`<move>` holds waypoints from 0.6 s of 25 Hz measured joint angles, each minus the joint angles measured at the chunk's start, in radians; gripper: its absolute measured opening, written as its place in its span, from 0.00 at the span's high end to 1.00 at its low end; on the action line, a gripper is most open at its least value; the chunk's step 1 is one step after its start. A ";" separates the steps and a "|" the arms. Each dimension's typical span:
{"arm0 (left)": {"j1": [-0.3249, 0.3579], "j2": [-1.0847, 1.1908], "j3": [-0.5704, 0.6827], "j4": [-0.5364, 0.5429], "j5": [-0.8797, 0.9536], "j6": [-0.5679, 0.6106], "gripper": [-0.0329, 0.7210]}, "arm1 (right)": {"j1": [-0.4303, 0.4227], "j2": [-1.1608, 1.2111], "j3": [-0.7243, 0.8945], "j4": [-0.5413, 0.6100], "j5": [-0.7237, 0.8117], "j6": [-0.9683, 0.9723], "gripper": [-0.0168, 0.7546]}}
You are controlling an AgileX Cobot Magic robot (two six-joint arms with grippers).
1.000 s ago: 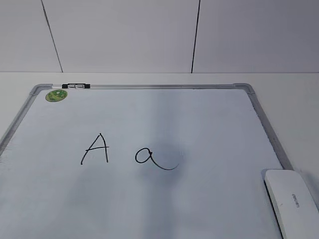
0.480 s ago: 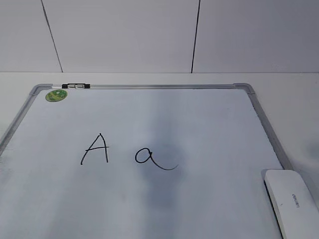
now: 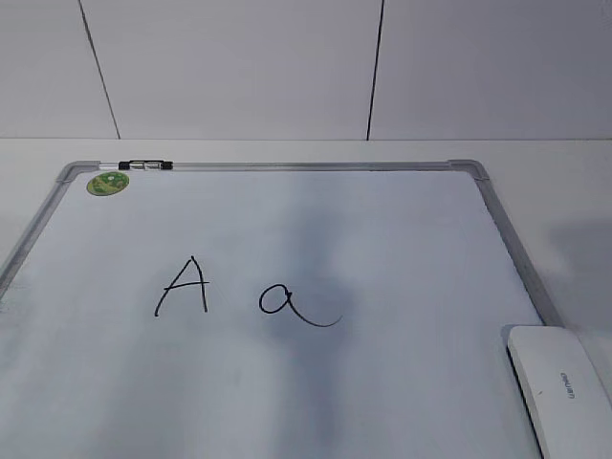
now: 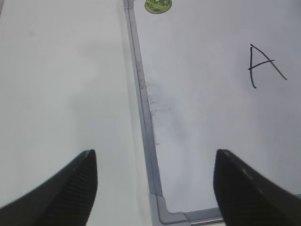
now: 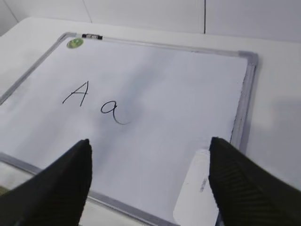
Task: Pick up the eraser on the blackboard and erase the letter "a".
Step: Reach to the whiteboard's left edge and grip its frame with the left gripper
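Observation:
The blackboard is a white board in a silver frame, lying flat on the table. The lowercase letter "a" with a curved tail is near its middle, right of a capital "A". The white eraser lies at the board's near right corner. It also shows in the right wrist view, beside the right fingertip. My right gripper is open above the board's near edge; the "a" lies ahead of it. My left gripper is open over the board's left frame. Neither gripper shows in the exterior view.
A round green sticker and a black-and-silver clip sit at the board's far left corner. White table surrounds the board, with a white panelled wall behind.
The soft shadow over the "a" has shifted and faded, and a new shadow lies on the table at the right. The eraser and board have not moved.

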 joint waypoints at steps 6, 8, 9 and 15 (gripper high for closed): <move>0.000 0.099 -0.001 -0.035 -0.051 0.000 0.19 | 0.000 0.145 -0.037 0.028 0.118 -0.003 0.21; 0.000 0.139 -0.006 -0.037 -0.058 0.000 0.19 | 0.000 0.187 -0.037 0.044 0.131 -0.003 0.21; 0.000 0.158 -0.011 -0.037 -0.058 0.000 0.19 | 0.000 0.204 -0.037 0.052 0.133 -0.003 0.21; 0.000 0.300 -0.080 -0.039 -0.070 0.000 0.19 | 0.000 0.286 -0.037 0.053 0.141 -0.003 0.21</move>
